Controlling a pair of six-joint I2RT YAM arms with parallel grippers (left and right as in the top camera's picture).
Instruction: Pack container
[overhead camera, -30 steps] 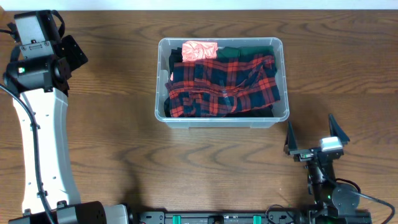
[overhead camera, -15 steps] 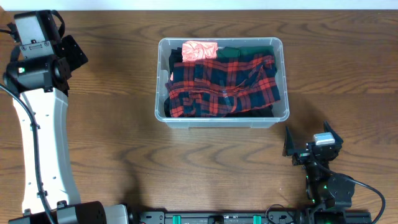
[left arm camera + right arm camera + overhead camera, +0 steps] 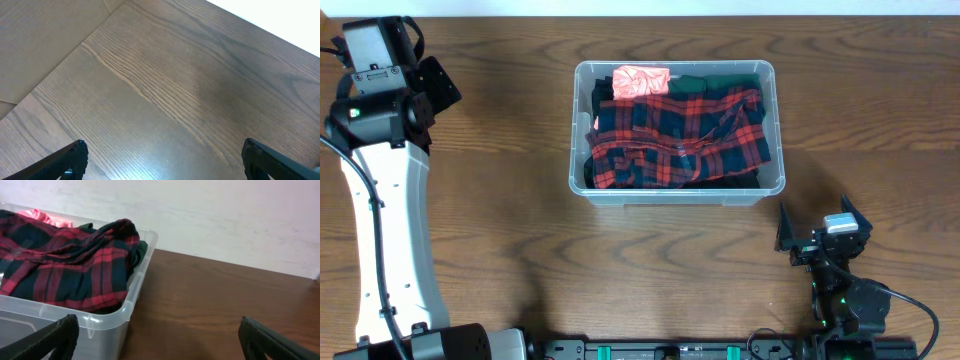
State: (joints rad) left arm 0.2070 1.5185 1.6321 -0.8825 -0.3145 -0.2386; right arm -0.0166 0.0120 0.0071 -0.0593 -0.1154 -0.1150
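The clear plastic container (image 3: 768,190) stands at the table's middle back, filled with a red and dark plaid cloth (image 3: 680,135), a pink cloth (image 3: 640,81) and a dark green cloth (image 3: 715,82). Its near right corner shows in the right wrist view (image 3: 131,307), with the plaid cloth (image 3: 65,270) heaped inside. My right gripper (image 3: 823,236) is open and empty, low at the front right, apart from the container; it also shows in the right wrist view (image 3: 159,339). My left gripper (image 3: 162,159) is open and empty over bare wood at the far left.
The left arm's white column (image 3: 390,230) runs along the left side of the table. The brown wooden table (image 3: 500,170) surrounds the container. A pale wall (image 3: 225,220) lies behind the table's far edge.
The right gripper has moved down a little and turned slightly. The left arm and the container's contents have not moved.
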